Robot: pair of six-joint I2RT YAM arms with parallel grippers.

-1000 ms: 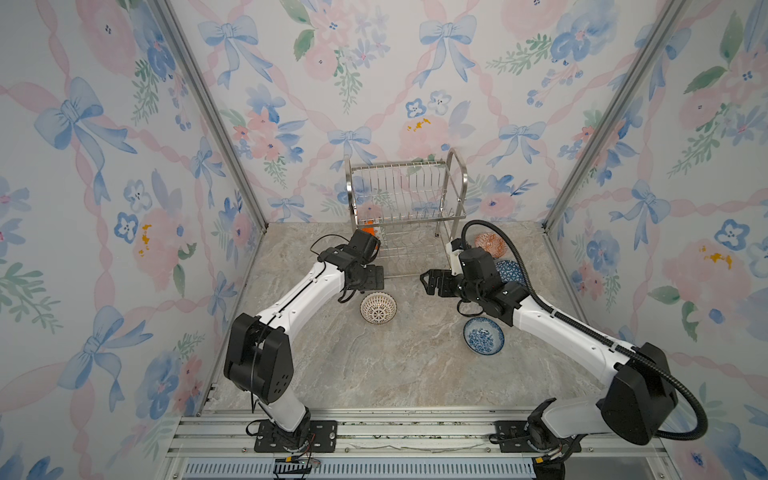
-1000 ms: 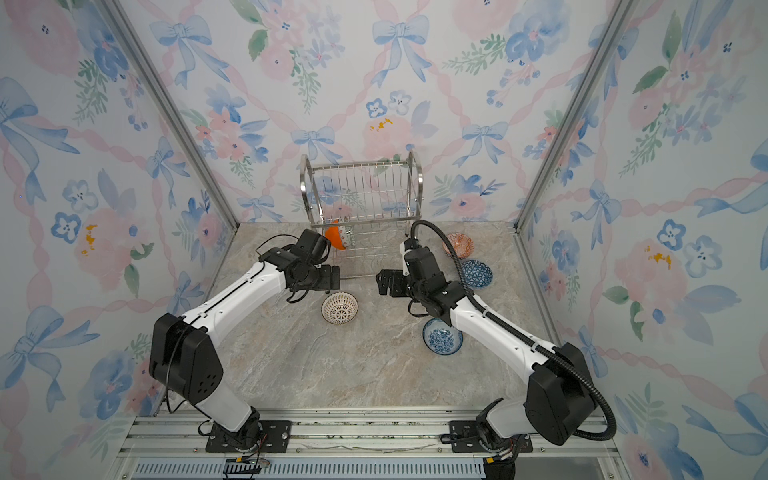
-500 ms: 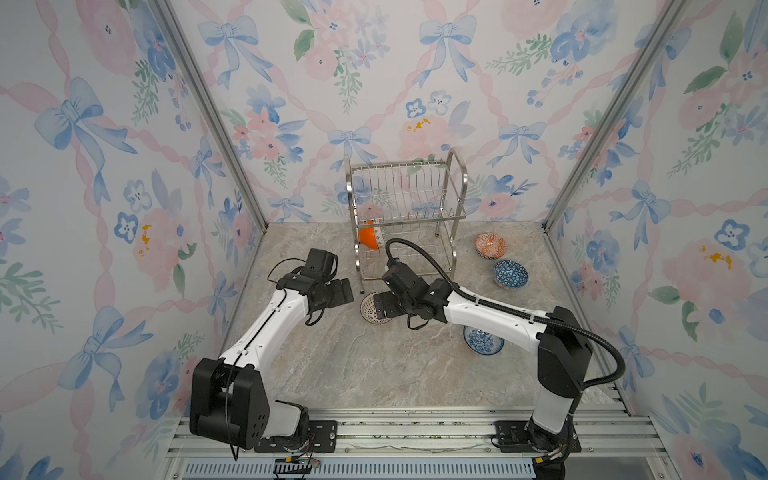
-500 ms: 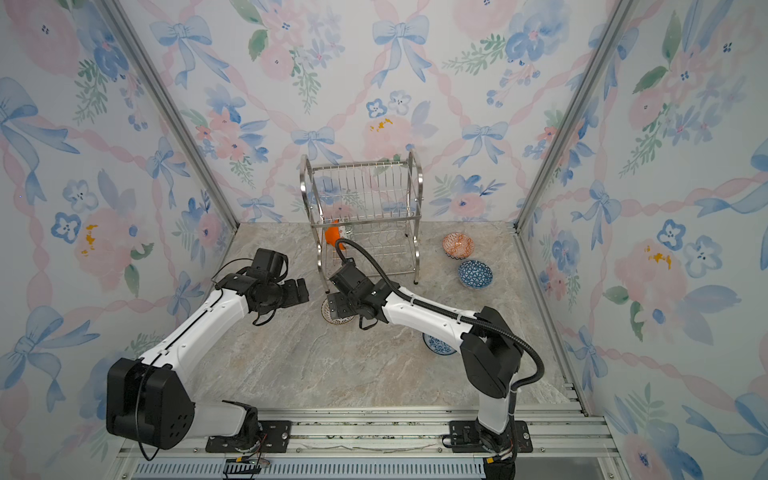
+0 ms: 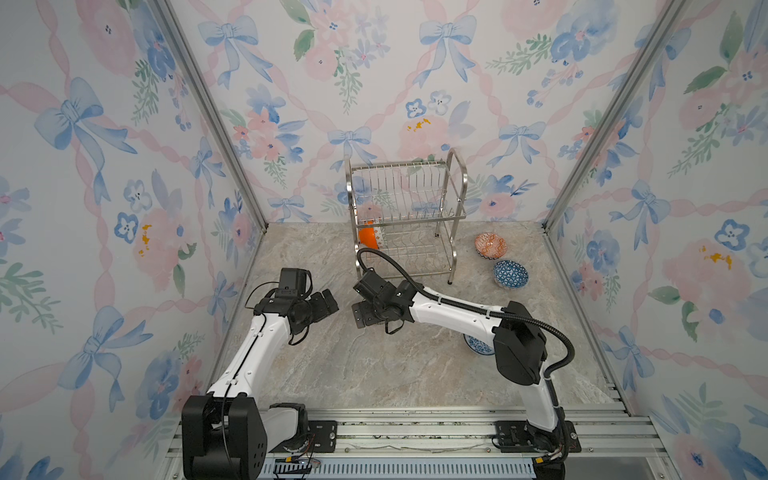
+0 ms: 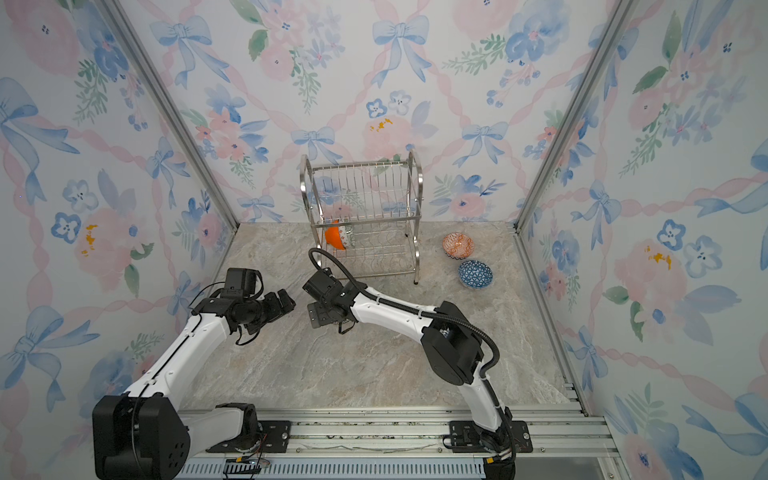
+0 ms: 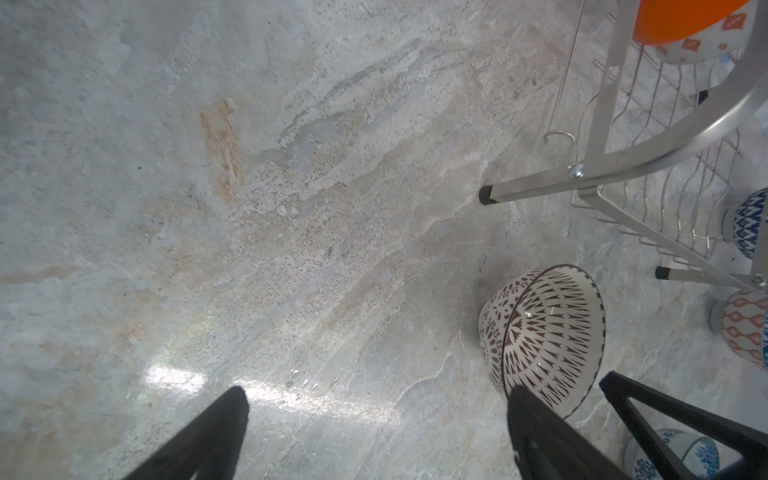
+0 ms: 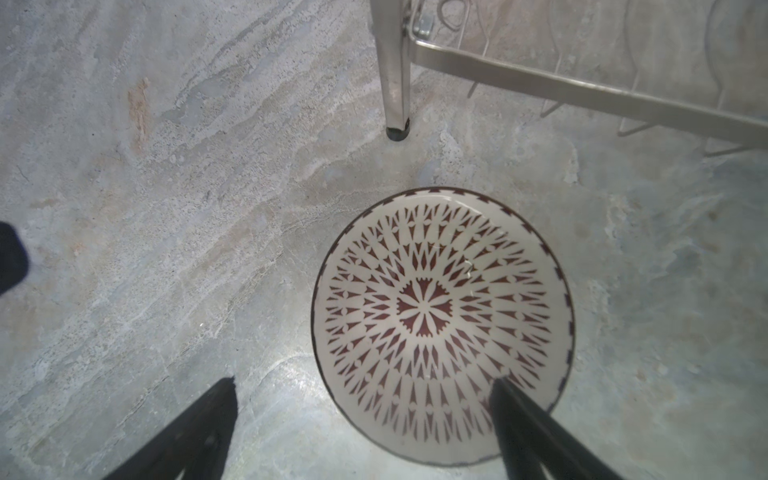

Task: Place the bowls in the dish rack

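Note:
The steel dish rack (image 5: 405, 208) (image 6: 361, 199) stands at the back. A bowl, plain orange on one side and patterned white on the other, leans on its lower tier. The white bowl with dark lattice (image 8: 442, 324) (image 7: 544, 332) sits upright on the table in front of the rack. It is hidden under my right gripper (image 5: 361, 318) (image 6: 318, 318) in both top views. The right gripper (image 8: 363, 386) is open; one finger is over the bowl's inside and the other is outside its rim. My left gripper (image 5: 328, 303) (image 6: 286, 301) (image 7: 376, 399) is open and empty, just left of that bowl.
An orange-red patterned bowl (image 5: 491, 245) (image 6: 458, 245) and a dark-blue triangle bowl (image 5: 510, 274) (image 6: 475, 274) sit right of the rack. A blue-white floral bowl (image 5: 478, 345) (image 7: 673, 457) shows partly under the right arm. The rack's leg (image 8: 395, 70) stands close behind the lattice bowl.
My right gripper has swung left from beside the rack and come down over the lattice bowl. My left gripper has drawn back from the rack to the left.

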